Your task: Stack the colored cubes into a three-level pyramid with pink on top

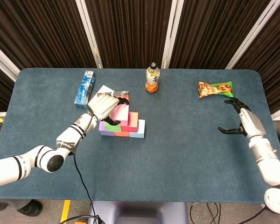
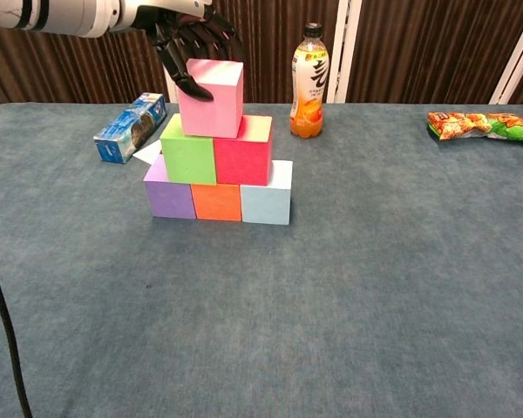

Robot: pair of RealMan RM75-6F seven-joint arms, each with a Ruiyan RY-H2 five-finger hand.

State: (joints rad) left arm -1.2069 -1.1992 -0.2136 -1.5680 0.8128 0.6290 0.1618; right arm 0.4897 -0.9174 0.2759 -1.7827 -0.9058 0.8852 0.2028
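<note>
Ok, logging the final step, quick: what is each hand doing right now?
Left hand: fingers around the pink cube on top of the pyramid, holding it.
Right hand: open, holding nothing.

A table (image 1: 186, 154) covered in dark blue-green cloth carries everything. Taking the orange drink bottle (image 2: 309, 81) standing upright near the far edge as landmark: in front of it and a little to its left, a row of three cubes sits directly on the cloth, purple cube (image 2: 169, 193), orange cube (image 2: 216, 201) and light blue cube (image 2: 267, 199), touching side by side. Well to the bottle's left lies a blue carton (image 2: 130, 127), with a white paper (image 1: 104, 90) just beside it. Far to the bottle's right lies a snack bag (image 2: 481, 126).
</note>
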